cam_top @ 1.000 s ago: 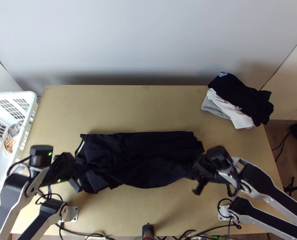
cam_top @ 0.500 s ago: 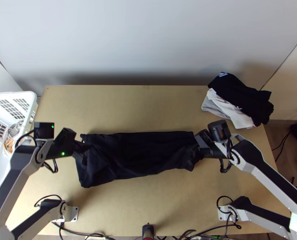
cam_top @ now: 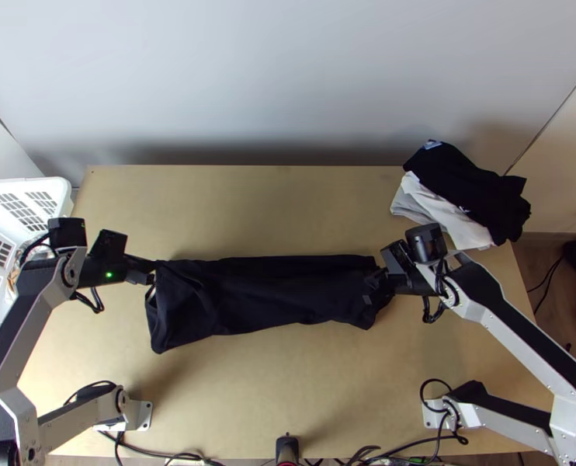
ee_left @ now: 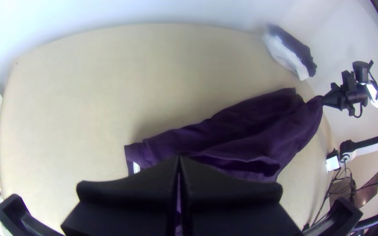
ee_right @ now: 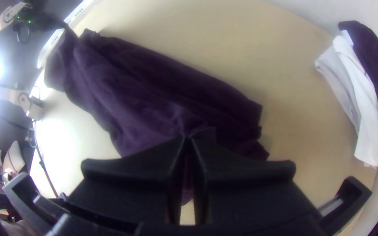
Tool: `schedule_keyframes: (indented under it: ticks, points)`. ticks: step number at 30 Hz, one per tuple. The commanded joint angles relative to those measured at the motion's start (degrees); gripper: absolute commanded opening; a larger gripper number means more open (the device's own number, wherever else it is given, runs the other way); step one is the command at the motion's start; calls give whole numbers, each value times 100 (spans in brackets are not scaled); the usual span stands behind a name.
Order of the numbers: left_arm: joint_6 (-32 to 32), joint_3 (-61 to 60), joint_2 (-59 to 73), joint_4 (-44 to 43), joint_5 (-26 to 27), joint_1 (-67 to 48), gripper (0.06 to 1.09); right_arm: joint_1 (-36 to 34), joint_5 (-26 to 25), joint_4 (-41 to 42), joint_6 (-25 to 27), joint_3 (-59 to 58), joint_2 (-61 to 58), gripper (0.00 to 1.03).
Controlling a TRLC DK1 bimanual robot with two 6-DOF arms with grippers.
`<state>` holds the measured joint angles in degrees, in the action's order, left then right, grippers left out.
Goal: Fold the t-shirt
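Note:
In the top view the left gripper (cam_top: 153, 269) is at the left end of the dark t-shirt (cam_top: 265, 299), and the right gripper (cam_top: 375, 289) is at its right end. The shirt lies folded into a long strip across the table, its near layer raised at both ends. In the left wrist view the left gripper (ee_left: 179, 159) is shut on the shirt (ee_left: 241, 126). The right wrist view has the right gripper (ee_right: 188, 140) shut on the shirt (ee_right: 145, 96) too, with some cloth hanging beneath the fingers.
Folded dark, white and grey garments (cam_top: 474, 194) lie stacked at the table's back right corner. A white basket (cam_top: 55, 203) stands beyond the left edge. Bare wood (cam_top: 249, 210) stretches behind the shirt, and cables run along the near edge.
Both grippers have moved away from the near edge, drawing the shirt's near side with them; the strip is narrower. Over the last half second the left gripper has also shifted slightly outward.

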<state>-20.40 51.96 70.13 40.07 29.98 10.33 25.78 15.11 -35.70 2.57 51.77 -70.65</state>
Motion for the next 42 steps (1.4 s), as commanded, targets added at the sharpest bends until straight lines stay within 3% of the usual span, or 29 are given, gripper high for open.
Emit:
schedule_keyframes:
  ticks: [1,16,22,42]
  points:
    - [-104,68,265,-88,-1,268,9,-73,-255,301,-160,-70,-115,3]
    - [-95,165,519,-167,-132,48,9,-100,-395,916,-758,-18,-625,3]
    - [-254,174,933,-228,-607,-461,9,-100,-518,1153,-784,18,-819,3]
    - [-236,622,2435,-1054,-915,-418,9,-328,-817,1892,-819,149,-1970,3]
